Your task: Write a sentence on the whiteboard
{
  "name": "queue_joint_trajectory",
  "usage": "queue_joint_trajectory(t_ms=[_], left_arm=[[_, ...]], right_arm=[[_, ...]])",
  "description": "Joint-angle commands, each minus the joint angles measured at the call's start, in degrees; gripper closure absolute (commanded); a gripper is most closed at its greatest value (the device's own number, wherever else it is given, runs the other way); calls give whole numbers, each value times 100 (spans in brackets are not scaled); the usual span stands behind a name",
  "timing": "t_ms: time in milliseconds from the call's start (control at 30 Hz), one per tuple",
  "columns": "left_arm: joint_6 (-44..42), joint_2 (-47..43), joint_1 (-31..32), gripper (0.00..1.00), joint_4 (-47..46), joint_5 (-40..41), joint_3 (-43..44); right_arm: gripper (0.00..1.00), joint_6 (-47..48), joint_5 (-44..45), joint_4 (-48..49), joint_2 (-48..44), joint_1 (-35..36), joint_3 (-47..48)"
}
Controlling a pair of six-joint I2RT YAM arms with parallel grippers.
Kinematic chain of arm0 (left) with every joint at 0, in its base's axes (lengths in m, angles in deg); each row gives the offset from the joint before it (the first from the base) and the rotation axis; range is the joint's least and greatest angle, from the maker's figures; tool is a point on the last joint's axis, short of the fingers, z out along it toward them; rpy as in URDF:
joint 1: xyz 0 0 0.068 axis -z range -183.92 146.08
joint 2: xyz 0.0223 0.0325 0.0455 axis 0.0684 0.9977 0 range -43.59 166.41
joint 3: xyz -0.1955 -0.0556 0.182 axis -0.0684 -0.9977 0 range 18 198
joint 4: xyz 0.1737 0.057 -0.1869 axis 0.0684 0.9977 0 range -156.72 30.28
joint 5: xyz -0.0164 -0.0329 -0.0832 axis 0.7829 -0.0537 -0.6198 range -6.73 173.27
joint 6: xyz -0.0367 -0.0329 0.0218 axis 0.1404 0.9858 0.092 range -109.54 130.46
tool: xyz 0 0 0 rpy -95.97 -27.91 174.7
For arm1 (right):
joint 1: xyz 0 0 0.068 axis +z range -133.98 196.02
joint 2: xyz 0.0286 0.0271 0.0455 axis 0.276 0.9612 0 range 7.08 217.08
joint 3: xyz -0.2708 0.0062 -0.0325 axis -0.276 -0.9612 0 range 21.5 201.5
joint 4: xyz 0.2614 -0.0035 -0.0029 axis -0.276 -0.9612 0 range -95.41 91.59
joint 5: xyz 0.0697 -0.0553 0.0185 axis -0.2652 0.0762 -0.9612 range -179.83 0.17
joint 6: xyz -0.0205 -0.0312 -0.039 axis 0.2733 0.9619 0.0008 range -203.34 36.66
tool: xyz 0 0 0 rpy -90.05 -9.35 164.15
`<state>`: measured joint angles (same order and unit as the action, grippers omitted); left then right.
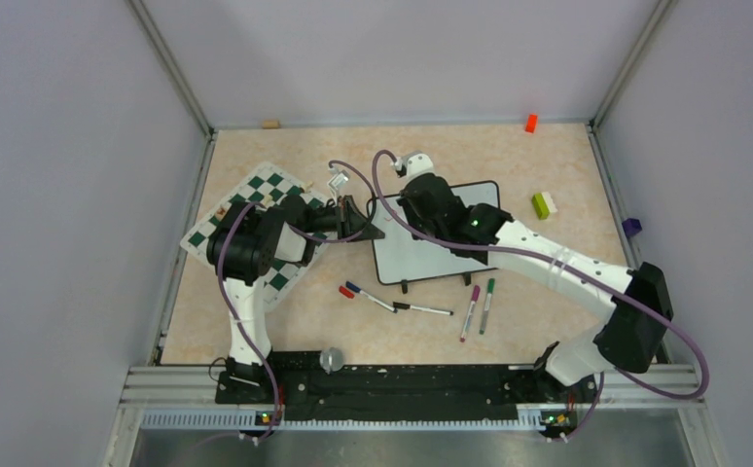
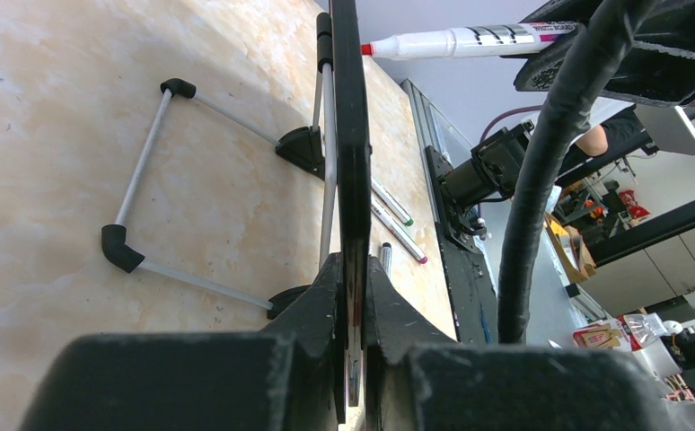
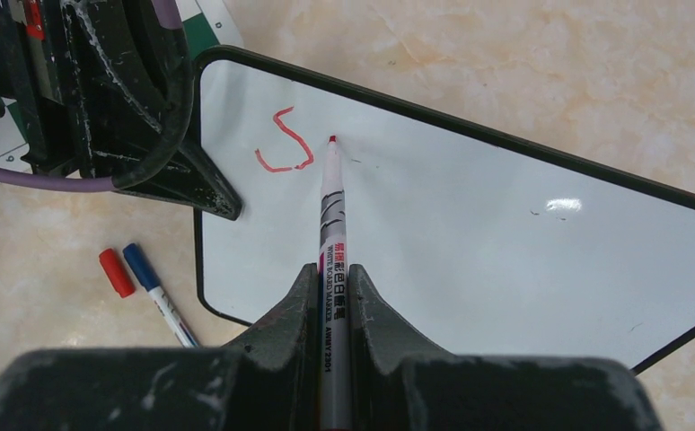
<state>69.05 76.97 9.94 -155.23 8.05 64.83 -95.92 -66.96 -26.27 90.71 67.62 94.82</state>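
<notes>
Whiteboard (image 1: pixel 421 258) sits near the middle of a tan, marbled table (image 1: pixel 509 165), seen from above. A green-and-white chess mat (image 1: pixel 270 185) lies to its left, under the left arm. Four loose markers (image 1: pixel 421 309) lie in front of it, and small coloured blocks (image 1: pixel 544 204) sit to its right. The left gripper (image 1: pixel 371 229) meets its left edge. The right gripper (image 1: pixel 404 195) reaches over its upper middle, hiding it.

Left wrist view: the left gripper (image 2: pixel 355 296) is clamped tight on the whiteboard (image 2: pixel 351 135), seen edge-on as a thin black frame. Two wire feet (image 2: pixel 118 247) with black elbows jut from its back. A thick cable (image 2: pixel 541 180) crosses the right side.

Right wrist view: the right gripper (image 3: pixel 333 296) pinches a white marker (image 3: pixel 332 206), its red tip on the glossy, round-cornered whiteboard (image 3: pixel 470 224). The sentence (image 3: pixel 285 148) is one red S-shaped stroke, just left of the tip. A blue marker (image 3: pixel 151 283) and red cap (image 3: pixel 116 272) lie on the table beside it.
</notes>
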Motion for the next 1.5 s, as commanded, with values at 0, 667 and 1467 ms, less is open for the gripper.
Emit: queue_joint_trajectory(t_ms=[0, 667, 1467], left_arm=[[155, -15, 31, 100, -430, -388, 48], [162, -32, 33, 100, -430, -388, 49], [162, -27, 37, 100, -430, -388, 46]], right_arm=[[100, 99, 161, 170, 114, -15, 310], [100, -125, -121, -53, -202, -27, -216], [100, 61, 41, -52, 97, -77, 170]])
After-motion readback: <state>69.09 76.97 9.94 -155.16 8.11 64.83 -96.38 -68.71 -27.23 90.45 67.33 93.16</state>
